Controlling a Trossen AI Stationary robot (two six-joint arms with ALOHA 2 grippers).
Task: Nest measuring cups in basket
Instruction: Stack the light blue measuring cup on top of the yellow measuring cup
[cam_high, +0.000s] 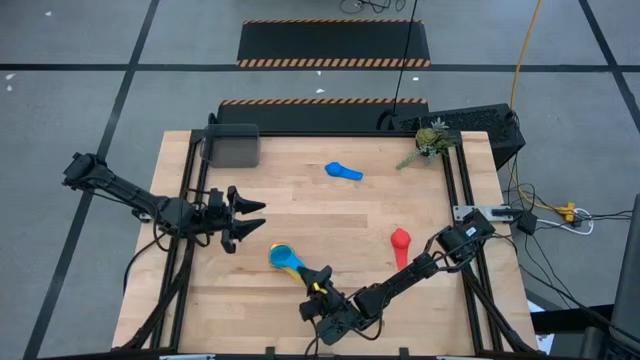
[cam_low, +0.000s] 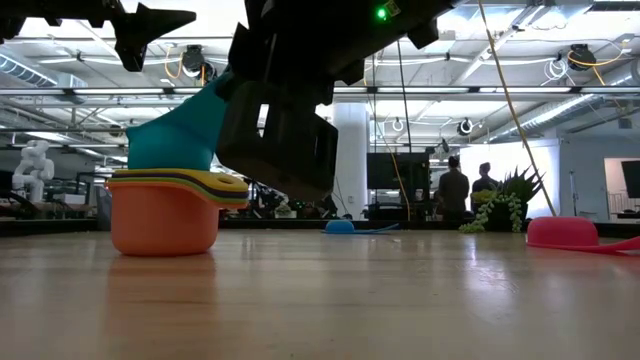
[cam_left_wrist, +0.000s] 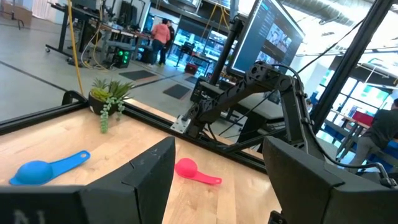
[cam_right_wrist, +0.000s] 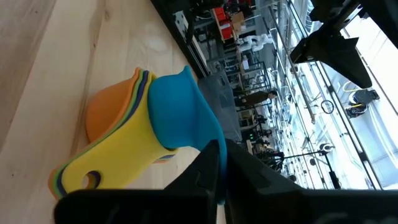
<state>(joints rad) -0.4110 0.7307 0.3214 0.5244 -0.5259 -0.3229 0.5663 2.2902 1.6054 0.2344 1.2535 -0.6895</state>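
Right gripper (cam_high: 318, 287) is working low at the near edge of the table, its fingers pinched together on the handle of a light blue cup (cam_right_wrist: 180, 112). That cup is sitting tilted in the top of the nested stack (cam_low: 165, 210), just ahead of the fingertips: orange cup at the bottom, green and yellow rims layered above it. Holding by the flat handle is probably keeping the fingers clear of the bowl, so the cup can settle into the one below without the jaws fouling the rims. The tilt suggests it is not fully seated yet.

Left gripper (cam_high: 248, 216) is hovering above the wood with its fingers spread wide and nothing between them, pointing toward the table's middle. The stack lies near it, off toward the near edge. It appears to be waiting.

Two cups are lying loose on the wood. The red cup (cam_high: 400, 241) is resting well apart from the right gripper, beside that arm's forearm. The other blue cup (cam_high: 342, 171) is far across the table from both grippers, toward the plant sprig (cam_high: 428, 141).

The basket (cam_high: 230, 146) is standing at the far left corner, beyond the left gripper and well apart from the stack. Whether anything lies in it I cannot tell. Judging by this, nesting is partway along and the basket step is not yet done.
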